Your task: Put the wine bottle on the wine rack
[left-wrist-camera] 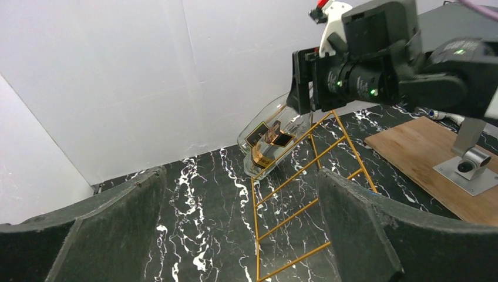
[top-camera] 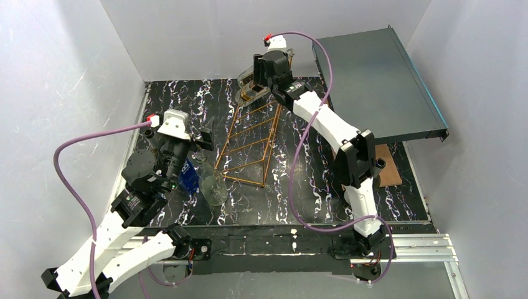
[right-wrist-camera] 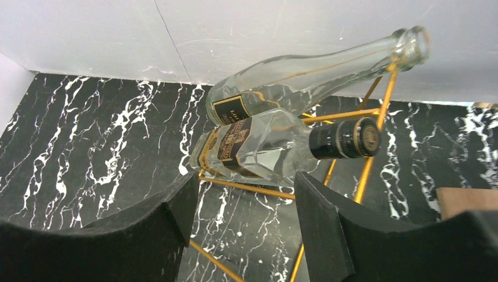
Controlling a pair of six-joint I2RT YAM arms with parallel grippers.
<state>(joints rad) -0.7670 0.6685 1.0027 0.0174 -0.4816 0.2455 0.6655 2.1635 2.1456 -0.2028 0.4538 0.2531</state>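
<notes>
- Right wrist view: the capped wine bottle (right-wrist-camera: 258, 150) is seen lying on its side across the far end of the wine rack (right-wrist-camera: 343, 113), with its black cap pointing to the right of the picture.
- An uncapped bottle (right-wrist-camera: 293, 76) is laid just behind it on the same rack. The two bodies are close together, but contact cannot be confirmed.
- The right gripper (right-wrist-camera: 244, 202) is held just short of the capped wine bottle. Its fingers (right-wrist-camera: 329, 229) are spread apart and nothing is clamped between them.
- Left wrist view: the left gripper (left-wrist-camera: 241, 194) is shown with its fingers (left-wrist-camera: 117, 229) wide apart and nothing held. The rack and both racked bottles are seen well beyond it.
- Top external view: the rack is set near the middle of the marbled table (top-camera: 348, 199) and runs toward the back wall, with the right arm stretched over its far end.
- A third clear bottle (top-camera: 212, 185) is seen on the table beside the rack's near left corner, close to the left arm — whether it is upright or tilted cannot be told.
- A dark flat box (top-camera: 380, 81) is located at the far right, and a wooden board (top-camera: 391, 168) is laid on the table below it.
</notes>
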